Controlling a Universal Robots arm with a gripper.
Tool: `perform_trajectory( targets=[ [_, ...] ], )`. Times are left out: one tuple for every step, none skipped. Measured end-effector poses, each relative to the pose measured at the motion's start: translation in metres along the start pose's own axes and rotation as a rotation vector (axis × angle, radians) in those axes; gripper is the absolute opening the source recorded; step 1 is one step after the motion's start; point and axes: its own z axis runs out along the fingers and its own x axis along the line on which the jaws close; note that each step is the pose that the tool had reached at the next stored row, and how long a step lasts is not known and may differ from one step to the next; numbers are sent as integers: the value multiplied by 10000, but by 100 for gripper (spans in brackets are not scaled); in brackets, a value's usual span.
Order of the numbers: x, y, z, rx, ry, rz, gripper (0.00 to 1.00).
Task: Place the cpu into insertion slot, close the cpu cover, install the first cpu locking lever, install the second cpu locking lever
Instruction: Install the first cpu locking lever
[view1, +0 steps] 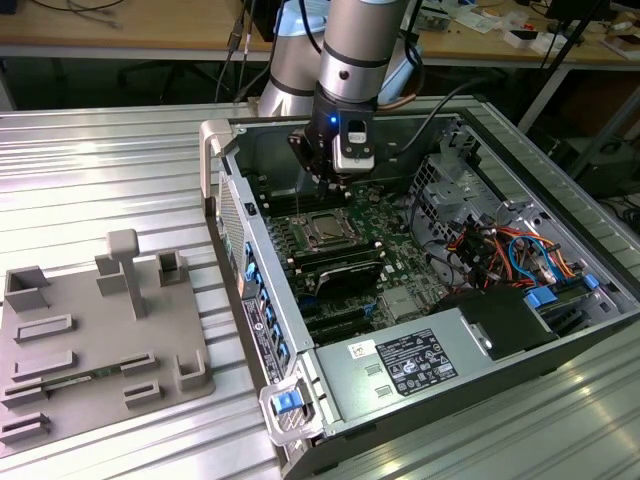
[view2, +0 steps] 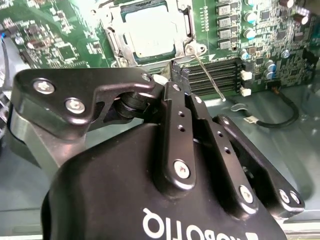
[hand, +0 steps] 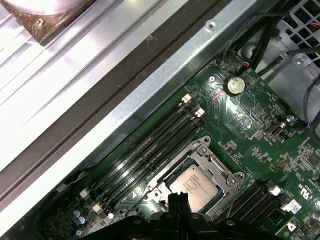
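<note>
The cpu (view2: 150, 31) lies flat in the insertion slot (view1: 340, 222), its silver-grey top facing up; it also shows in the first wrist view (hand: 194, 184) and the exterior view (view1: 325, 233). The cpu cover (view2: 112, 39) is down, framing the chip's edges. A thin wire locking lever (view2: 209, 80) stands free, angling away from a corner of the slot. My gripper (view2: 177, 75) hovers just beside the slot with its fingers shut and nothing held. In the exterior view the gripper (view1: 327, 180) hangs a little above the board, behind the slot.
Black memory slots (view2: 215, 70) run along both sides of the slot. A coin battery (hand: 233, 85) sits on the green board. The case wall (hand: 150, 85) runs close by. A power supply (view1: 420, 365) and cables (view1: 500, 250) sit on the exterior view's right. A grey fixture plate (view1: 90, 330) lies outside the case.
</note>
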Motion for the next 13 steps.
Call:
perform_trajectory(
  targets=[
    [0, 0, 0, -6, 9, -209, 11],
    [3, -3, 0, -9, 13, -315, 11],
    [8, -12, -1, -10, 16, -352, 11],
    [14, -22, -2, -12, 17, -359, 11],
    [22, -36, -2, -15, 20, -367, 11],
    [25, -46, -3, -17, 22, -373, 11],
    [24, -63, -3, -20, 24, -380, 11],
    [21, -76, -4, -22, 27, -387, 11],
    [19, -89, -4, -25, 28, -392, 11],
    [14, -103, -5, -27, 31, -399, 11],
    [11, -114, -5, -29, 33, -405, 11],
    [8, -129, -6, -31, 34, -412, 11],
    [7, -142, -6, -32, 35, -420, 11]
  ],
)
